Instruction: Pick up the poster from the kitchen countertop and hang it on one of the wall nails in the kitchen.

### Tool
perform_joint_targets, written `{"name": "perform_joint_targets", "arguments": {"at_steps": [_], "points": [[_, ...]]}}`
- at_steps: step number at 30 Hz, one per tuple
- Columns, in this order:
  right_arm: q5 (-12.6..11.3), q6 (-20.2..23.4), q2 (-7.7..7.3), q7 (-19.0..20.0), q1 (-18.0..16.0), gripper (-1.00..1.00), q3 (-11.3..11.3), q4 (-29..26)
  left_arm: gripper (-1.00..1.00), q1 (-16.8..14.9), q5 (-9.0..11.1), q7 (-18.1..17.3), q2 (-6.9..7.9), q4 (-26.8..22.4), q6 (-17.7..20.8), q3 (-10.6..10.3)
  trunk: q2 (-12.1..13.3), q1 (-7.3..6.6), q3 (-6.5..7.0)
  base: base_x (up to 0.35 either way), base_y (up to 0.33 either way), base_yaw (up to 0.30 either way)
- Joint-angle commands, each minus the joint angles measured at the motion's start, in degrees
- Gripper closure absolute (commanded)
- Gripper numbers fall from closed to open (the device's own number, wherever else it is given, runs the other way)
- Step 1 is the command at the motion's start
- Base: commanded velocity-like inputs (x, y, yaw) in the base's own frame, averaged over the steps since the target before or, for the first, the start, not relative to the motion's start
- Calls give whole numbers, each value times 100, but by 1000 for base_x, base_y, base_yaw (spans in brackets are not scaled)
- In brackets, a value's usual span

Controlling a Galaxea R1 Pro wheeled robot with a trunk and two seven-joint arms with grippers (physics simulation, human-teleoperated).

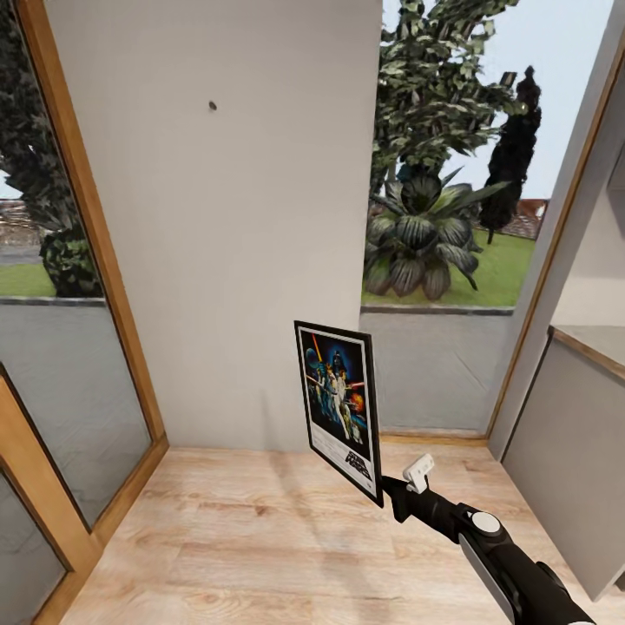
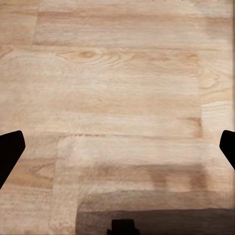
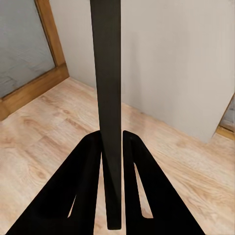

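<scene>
The poster (image 1: 339, 404) stands upright in the head view, held by its lower right corner in my right gripper (image 1: 388, 493), which is shut on it. In the right wrist view I see the poster edge-on as a dark strip (image 3: 108, 98) clamped between the two black fingers (image 3: 81, 186). A wall nail (image 1: 213, 106) sticks out of the light-grey wall (image 1: 226, 243) high up, well above and left of the poster. My left gripper (image 2: 117, 147) is open over the wooden floor, its fingertips (image 2: 10, 147) at the picture's sides. The kitchen countertop is in view at the far right of the head view.
Wood-framed glass panels (image 1: 69, 365) flank the wall on the left, and a window (image 1: 451, 217) looks onto garden plants at the right. A grey cabinet (image 1: 573, 451) stands at the right. Light wooden floor (image 1: 260, 538) lies between me and the wall.
</scene>
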Motion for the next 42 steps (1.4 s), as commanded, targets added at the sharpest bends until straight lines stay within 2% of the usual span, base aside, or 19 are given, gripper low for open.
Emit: {"name": "perform_joint_targets", "arguments": {"at_steps": [1, 11, 32, 39, 42], "points": [[-63, 1, -7, 19, -6, 100, 20, 5, -100, 3, 3, -37, -7, -8, 0, 18, 39, -23, 14, 0, 3, 0], [-39, 3, -8, 5, -6, 100, 14, 18, -100, 3, 3, -32, -16, -21, 21, 3, 440, -242, 193, 8, 1, 0], [-61, -6, -25, 18, -6, 100, -4, 5, -100, 3, -6, -25, -16, -16, 8, 4, 1282, -703, 570, 113, 0, 0], [-62, -8, -27, 19, -6, 100, -5, 5, -100, 3, -6, -41, -14, -16, -24, 5, 1282, -703, 570, 41, 0, 0], [-61, -8, -27, 19, -6, 100, -5, 5, -100, 3, -6, -42, -12, -16, -27, 2, 1402, -769, 624, 5, 0, 0]]}}
